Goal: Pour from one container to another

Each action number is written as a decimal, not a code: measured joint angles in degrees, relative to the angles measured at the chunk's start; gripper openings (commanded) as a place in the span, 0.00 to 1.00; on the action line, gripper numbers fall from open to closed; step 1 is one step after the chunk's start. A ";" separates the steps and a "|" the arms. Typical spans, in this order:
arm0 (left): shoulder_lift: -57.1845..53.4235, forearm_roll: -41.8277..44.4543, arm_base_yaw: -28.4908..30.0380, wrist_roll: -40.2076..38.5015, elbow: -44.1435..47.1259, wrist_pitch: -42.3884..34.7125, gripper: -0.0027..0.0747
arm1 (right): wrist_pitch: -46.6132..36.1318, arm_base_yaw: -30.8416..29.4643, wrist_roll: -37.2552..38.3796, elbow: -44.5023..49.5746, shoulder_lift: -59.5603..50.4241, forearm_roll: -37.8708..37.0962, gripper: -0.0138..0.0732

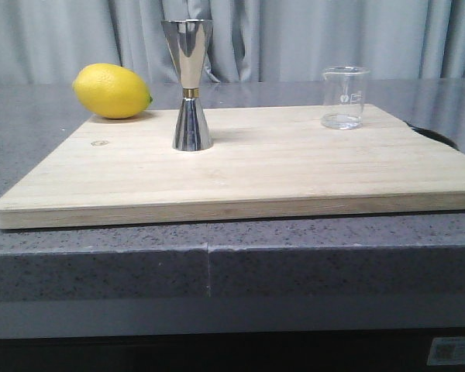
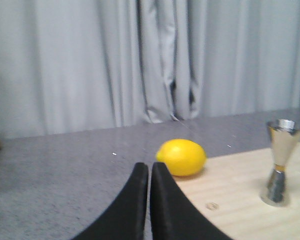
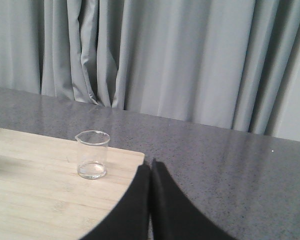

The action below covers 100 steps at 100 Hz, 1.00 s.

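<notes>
A small clear glass beaker [image 1: 345, 97] stands upright at the back right of the wooden board [image 1: 294, 170]; the right wrist view shows this beaker [image 3: 92, 154] too. The tall steel jigger [image 1: 191, 85] with a gold waist band stands upright left of the board's centre, and this jigger [image 2: 281, 161] also shows in the left wrist view. My left gripper [image 2: 149, 167] is shut with nothing in it, short of the board's left side. My right gripper [image 3: 151, 166] is shut and empty, off the board's right corner, apart from the beaker. Neither gripper shows in the front view.
A yellow lemon [image 1: 111, 91] lies at the board's back left corner, seen also as the lemon [image 2: 181, 157] just beyond my left fingertips. The board rests on a grey speckled counter [image 1: 101, 256]. Grey curtains [image 1: 294, 39] hang behind. A dark rim [image 1: 438, 136] shows past the board's right edge.
</notes>
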 measured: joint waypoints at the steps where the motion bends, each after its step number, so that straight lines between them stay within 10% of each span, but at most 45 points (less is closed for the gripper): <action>1: -0.05 1.40 0.00 -3.00 0.00 0.42 0.01 | 0.00 0.00 0.00 0.00 0.00 0.00 0.08; 27: -4.80 38.55 0.00 -41.67 2.13 4.41 0.01 | 0.00 0.00 0.00 0.00 0.00 0.00 0.08; 100: -15.35 33.66 11.69 -46.75 12.94 -2.06 0.01 | 0.03 0.00 0.00 0.00 0.00 0.00 0.08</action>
